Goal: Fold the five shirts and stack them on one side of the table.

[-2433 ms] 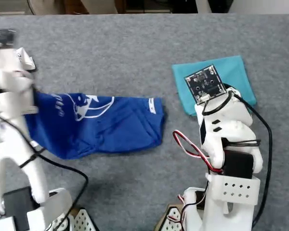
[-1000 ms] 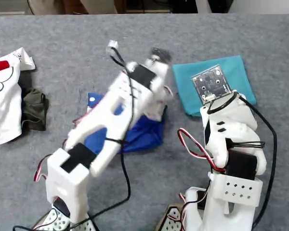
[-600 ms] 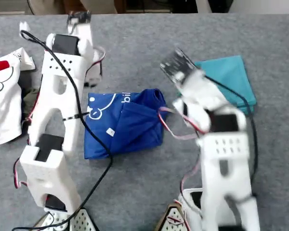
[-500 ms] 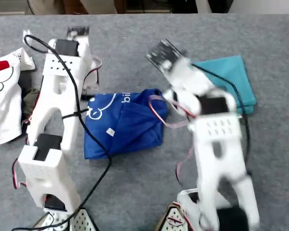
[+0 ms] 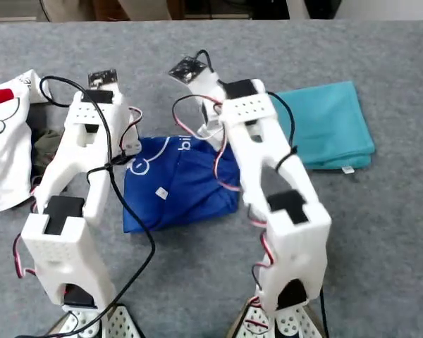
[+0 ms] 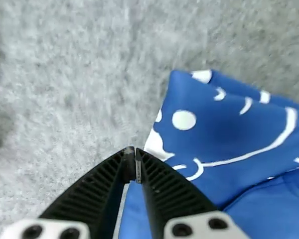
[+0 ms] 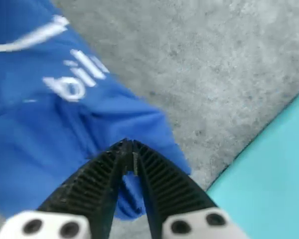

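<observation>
A blue shirt [image 5: 180, 186] with white print lies folded to a rough square in the middle of the grey table. My left gripper [image 5: 132, 149] is at its far left corner. In the left wrist view the left gripper [image 6: 133, 162] is shut, tips at the printed edge of the blue shirt [image 6: 239, 149]. My right gripper [image 5: 213, 137] is at the far right corner. In the right wrist view the right gripper [image 7: 129, 154] is shut over the blue shirt [image 7: 40, 129]. I cannot tell if either pinches cloth. A folded teal shirt [image 5: 328, 127] lies to the right, and a corner of this teal shirt [image 7: 269, 169] shows beside the right gripper.
A crumpled white shirt [image 5: 3, 151] with a red patch lies at the left edge, partly over a dark olive garment [image 5: 48, 148]. Grey felt table [image 5: 381, 232] stretches bare in front and on the right. The arm bases stand at the near edge.
The left arm swept across and folded the blue shirt in half, then settled at its far left corner. The right arm swung from over the teal shirt to the blue shirt's far right corner.
</observation>
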Available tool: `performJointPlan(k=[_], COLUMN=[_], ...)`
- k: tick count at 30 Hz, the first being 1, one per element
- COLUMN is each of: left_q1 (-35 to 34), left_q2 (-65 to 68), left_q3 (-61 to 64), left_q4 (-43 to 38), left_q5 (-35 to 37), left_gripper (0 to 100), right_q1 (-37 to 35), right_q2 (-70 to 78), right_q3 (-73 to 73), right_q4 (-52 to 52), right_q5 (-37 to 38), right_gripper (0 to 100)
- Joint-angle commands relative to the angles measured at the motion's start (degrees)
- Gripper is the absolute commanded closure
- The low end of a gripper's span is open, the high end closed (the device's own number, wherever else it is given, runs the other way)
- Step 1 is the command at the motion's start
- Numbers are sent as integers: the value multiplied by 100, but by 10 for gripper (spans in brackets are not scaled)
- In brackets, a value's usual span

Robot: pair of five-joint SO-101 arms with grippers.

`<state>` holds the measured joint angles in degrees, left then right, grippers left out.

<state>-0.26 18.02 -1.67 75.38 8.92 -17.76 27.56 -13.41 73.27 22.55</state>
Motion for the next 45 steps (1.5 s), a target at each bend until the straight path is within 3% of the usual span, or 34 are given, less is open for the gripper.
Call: performJointPlan(k=[1, 8, 14, 18, 26, 31, 35, 40, 45], left_q1=[9, 44, 0, -26, -229, -782, -1222, -1864, -2057], left_q2=[-215, -259, -286, -374, -2202, -3407, -3934, -4444, -4760], left_q3=[-158, 149, 149, 0, 1204, 2611, 3481, 4035, 4141], left_q4=[-149, -492, -457, 123, 255, -211, -193, -229, 9], left_q5=[44, 44, 26, -255, -686, -747, -1327, -1679, -1925], left_gripper=[981, 981, 981, 981, 981, 981, 981, 981, 981], right_q1=[435, 541, 242, -92, -1051, -1042, -936, -822, -760], right_q2=[523, 1305, 1226, 1059, 1402, 2185, 2545, 2510, 2466], right_q3=[-725, -1877, -2844, -3477, -3785, -3785, -3793, -3864, -3881], right_q4=[35, 176, 1424, 2180, 2180, 1908, 2171, 2620, 2875], right_q5=[-53, -18, -53, -18, -9, -9, -9, 0, 0], right_gripper=[996, 996, 997, 997, 997, 997, 997, 997, 997])
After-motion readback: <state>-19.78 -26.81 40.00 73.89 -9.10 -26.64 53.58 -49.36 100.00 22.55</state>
